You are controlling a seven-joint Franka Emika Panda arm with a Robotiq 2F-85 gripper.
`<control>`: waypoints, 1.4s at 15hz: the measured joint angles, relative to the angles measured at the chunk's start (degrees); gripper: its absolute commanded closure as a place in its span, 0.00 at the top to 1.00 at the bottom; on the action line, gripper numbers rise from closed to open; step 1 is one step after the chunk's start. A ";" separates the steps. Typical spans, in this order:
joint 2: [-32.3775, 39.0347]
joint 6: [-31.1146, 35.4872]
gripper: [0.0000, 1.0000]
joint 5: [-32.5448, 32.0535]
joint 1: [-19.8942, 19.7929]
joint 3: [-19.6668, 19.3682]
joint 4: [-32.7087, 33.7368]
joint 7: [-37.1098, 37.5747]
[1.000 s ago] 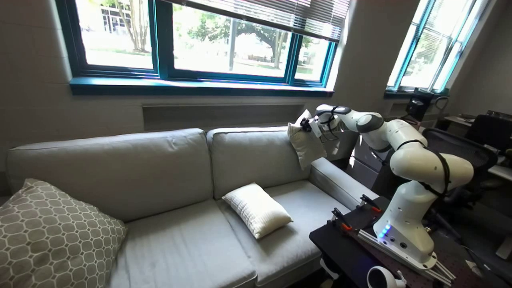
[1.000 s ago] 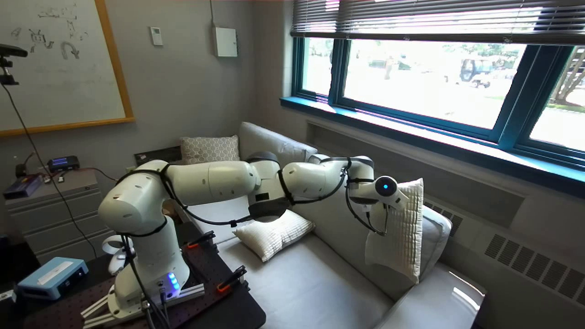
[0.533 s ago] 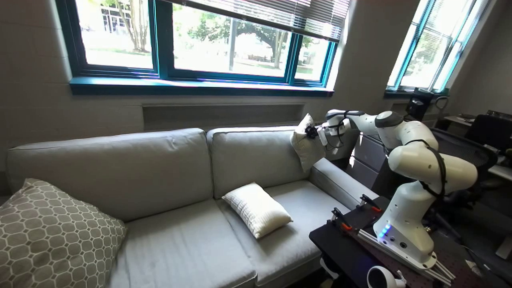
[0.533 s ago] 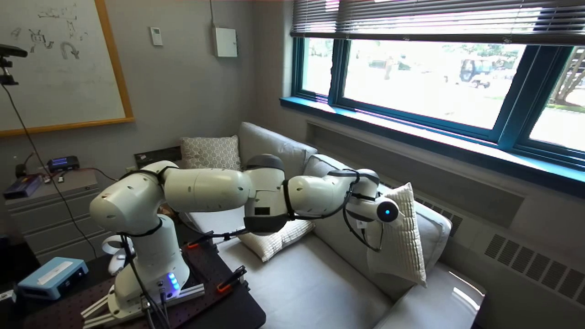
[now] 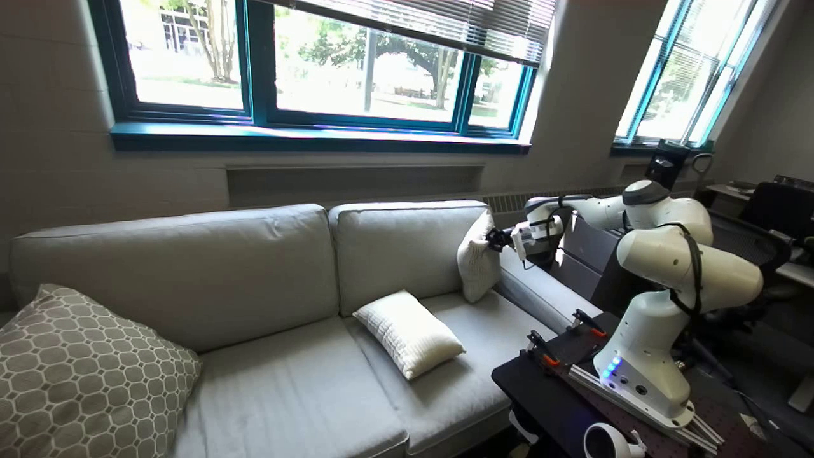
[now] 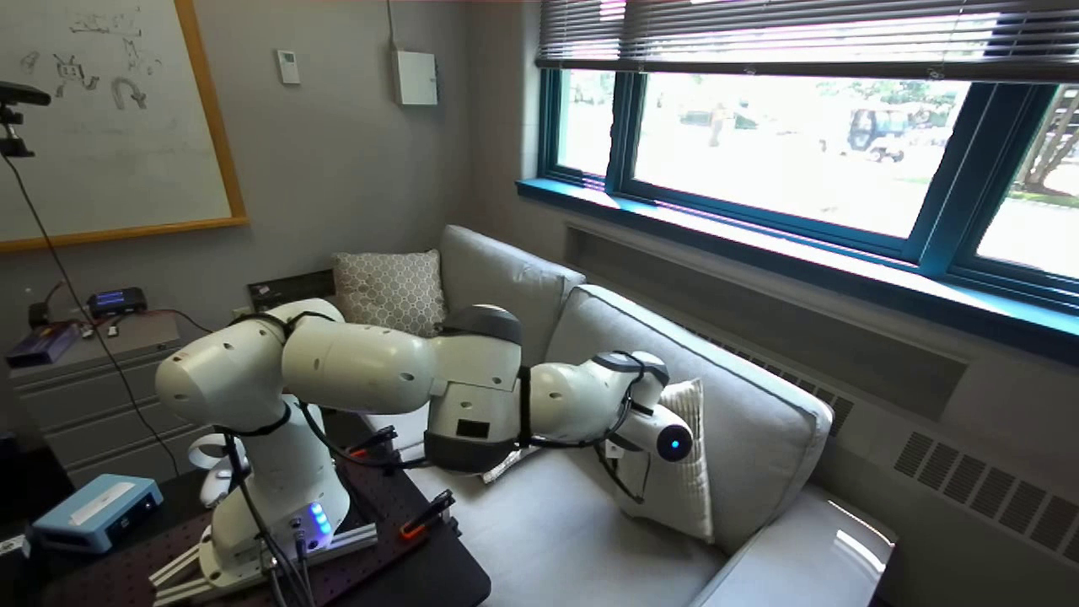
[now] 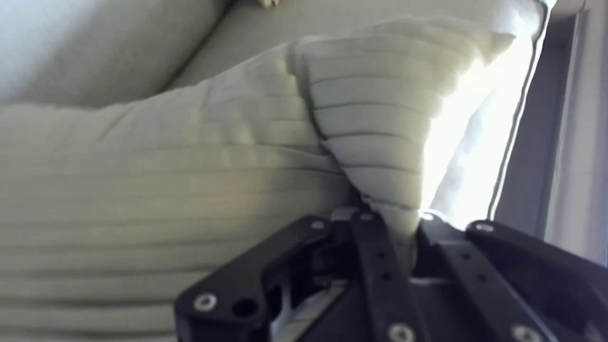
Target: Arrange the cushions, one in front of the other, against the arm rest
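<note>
My gripper (image 5: pixel 497 239) is shut on the edge of a cream-white cushion (image 5: pixel 478 270), which hangs upright between the sofa's back and the arm rest (image 5: pixel 540 289). Its lower corner is close to the seat; whether it touches, I cannot tell. In the wrist view, a pinched fold of this cushion (image 7: pixel 166 190) runs between the fingers of the gripper (image 7: pixel 396 223). The second cream-white cushion (image 5: pixel 410 334) lies tilted on the seat, apart from the arm rest. Most of that cushion (image 6: pixel 508 464) is hidden behind the arm in an exterior view, where the arm rest (image 6: pixel 801 556) is at lower right.
A larger patterned cushion (image 5: pixel 95 375) leans at the far end of the sofa. The sofa's back cushion (image 5: pixel 407 248) stands beside the held cushion. A black table (image 5: pixel 534 394) with clamps carries the robot's base in front of the arm rest.
My gripper has moved down with the cushion in it, from near the top of the sofa's back toward the seat. The arm has lowered too. The cushion on the seat has not moved.
</note>
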 measured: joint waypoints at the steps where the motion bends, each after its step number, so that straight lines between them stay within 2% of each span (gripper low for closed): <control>1: -0.03 0.50 0.03 0.47 -1.30 -1.00 -3.39 -0.33; 4: -0.09 3.13 0.03 1.69 -5.24 -4.31 -12.45 -0.38; 7: -0.15 6.38 0.03 2.68 -9.63 -6.89 -18.27 -0.29; 11: -1.36 20.30 0.03 3.20 -15.16 -6.40 -25.21 0.73; 13: -2.72 27.99 0.03 2.29 -16.26 -6.07 -28.11 3.76; 15: -4.09 34.19 0.03 0.81 -15.45 -7.08 -29.83 9.06; 17: -6.06 35.61 0.03 -0.11 -11.99 -10.89 -30.19 15.44; 21: -8.88 23.07 0.03 -2.02 -4.04 -19.32 -29.15 22.00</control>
